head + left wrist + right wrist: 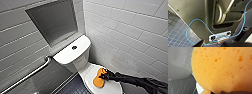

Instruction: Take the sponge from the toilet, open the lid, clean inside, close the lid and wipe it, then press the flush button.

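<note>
White tiled walls (130,30) enclose the corner on two sides, the joints running in even horizontal courses. A grey rectangular niche (53,21) is recessed in the wall behind the toilet, directly above the tank. The floor (75,87) is dark, small-format tile with light joints, and it shows the same way in the left wrist view beside the robot's own body. A metal grab bar (30,75) runs at a slant along the wall to the left of the toilet, its far end turning into the wall just beside the tank. The toilet (80,62) is white and glossy and stands in the corner with the tank (67,53) against the niche wall. The lid (87,72) is down and closed over the bowl. The right arm (140,81), dark, enters from the lower right and reaches across to the lid. The sponge (98,80), bright orange, sits over the middle of the closed lid; whether it touches the surface cannot be told. In the right wrist view it shows close up, porous, with the white edge of the toilet and the dark floor behind it. The right gripper (104,75) is pinching the sponge at its narrowed middle, from the side nearer the wall. The flush button (74,47), small, round and dark, sits in the middle of the tank top, well apart from the sponge. A thin blue cable (199,20) loops across the robot's body in the left wrist view. The left gripper's state cannot be told.
</note>
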{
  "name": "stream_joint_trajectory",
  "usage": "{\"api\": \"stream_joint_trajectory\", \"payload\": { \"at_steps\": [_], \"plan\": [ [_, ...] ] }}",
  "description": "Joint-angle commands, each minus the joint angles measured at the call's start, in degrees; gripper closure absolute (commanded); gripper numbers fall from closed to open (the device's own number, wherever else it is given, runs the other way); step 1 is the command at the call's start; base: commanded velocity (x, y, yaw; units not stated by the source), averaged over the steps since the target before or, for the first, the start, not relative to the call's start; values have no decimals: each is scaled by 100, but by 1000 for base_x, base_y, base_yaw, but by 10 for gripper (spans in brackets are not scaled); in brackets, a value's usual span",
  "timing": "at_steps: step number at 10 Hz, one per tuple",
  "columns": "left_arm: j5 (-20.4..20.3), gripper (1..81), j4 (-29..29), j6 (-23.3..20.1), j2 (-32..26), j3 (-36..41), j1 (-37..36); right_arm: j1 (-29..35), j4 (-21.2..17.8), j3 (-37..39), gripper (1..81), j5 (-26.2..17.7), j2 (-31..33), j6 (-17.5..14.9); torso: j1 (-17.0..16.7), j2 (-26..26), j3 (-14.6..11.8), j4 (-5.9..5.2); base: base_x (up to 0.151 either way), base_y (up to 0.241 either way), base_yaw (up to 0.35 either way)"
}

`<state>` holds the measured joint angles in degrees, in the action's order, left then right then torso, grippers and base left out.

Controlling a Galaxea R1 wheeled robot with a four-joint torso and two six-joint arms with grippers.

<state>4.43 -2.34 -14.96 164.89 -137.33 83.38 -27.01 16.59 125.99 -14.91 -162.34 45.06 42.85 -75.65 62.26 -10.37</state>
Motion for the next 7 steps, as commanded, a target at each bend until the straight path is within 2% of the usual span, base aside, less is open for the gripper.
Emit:
{"api": "stream_joint_trajectory", "payload": {
  "at_steps": [1,2,4,5,7],
  "plan": [
    [551,10,-38,-34,-96,48,192,17,64,1849,811,1069,-1198,363,0,0,0,0,0,0,0],
    [551,10,-38,-34,-105,39,218,-186,64,2146,811,1209,-1285,459,0,0,0,0,0,0,0],
    [542,10,-38,-34,-131,48,245,-529,28,1984,811,1298,-1007,566,0,0,0,0,0,0,0],
    [524,10,-30,-34,-131,48,271,-713,45,1434,811,1349,-587,636,0,0,-2,0,0,0,0],
    [515,10,-21,-34,-105,57,271,-942,72,-145,811,1456,524,671,0,0,-2,0,0,0,0]
  ]
}}
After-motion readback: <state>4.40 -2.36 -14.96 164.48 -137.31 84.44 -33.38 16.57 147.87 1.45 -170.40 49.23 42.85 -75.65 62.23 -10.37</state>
